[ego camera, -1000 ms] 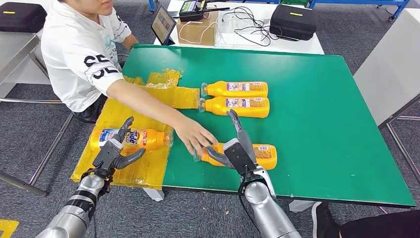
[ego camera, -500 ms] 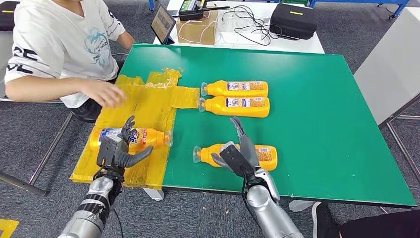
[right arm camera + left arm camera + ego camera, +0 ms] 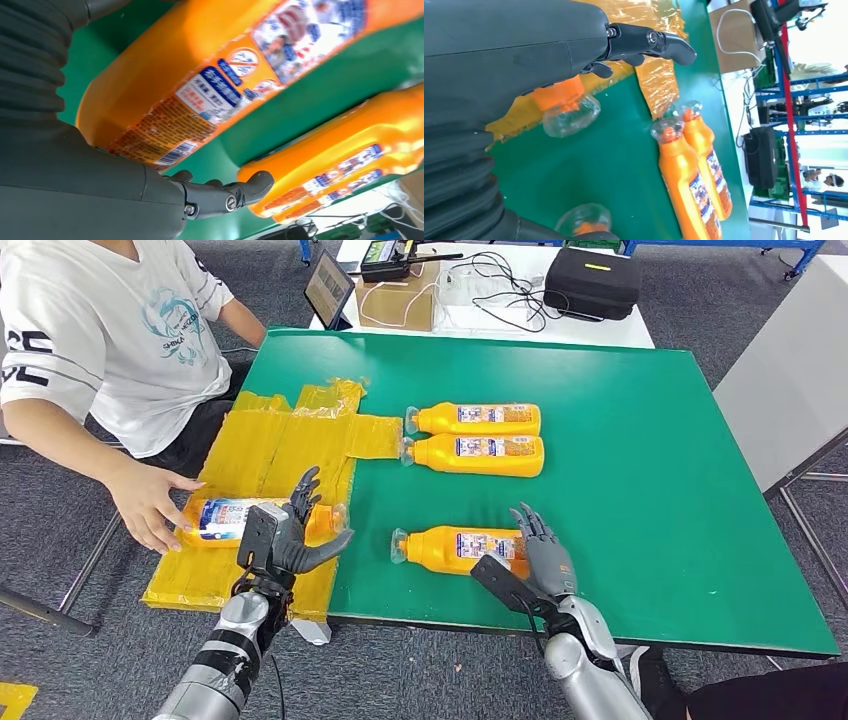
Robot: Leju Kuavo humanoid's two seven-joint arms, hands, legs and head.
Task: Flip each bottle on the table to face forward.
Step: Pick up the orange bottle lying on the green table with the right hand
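On the green table [image 3: 650, 490] four orange bottles lie on their sides, three with caps toward the robot's left, the left one with its cap toward the right. Two sit side by side toward the far middle, the farther bottle [image 3: 475, 419] just beside the second bottle [image 3: 478, 454]. A near bottle [image 3: 455, 548] lies close to the front edge, and the right hand [image 3: 535, 560] is at its base end with fingers spread, holding nothing; whether they touch it I cannot tell. The left bottle [image 3: 235, 520] rests on crinkled yellow plastic sheeting [image 3: 280, 450] at the table's left side. The left hand [image 3: 285, 535] hovers over its cap end, fingers apart and empty. A person's hand [image 3: 150, 502] touches that bottle's base.
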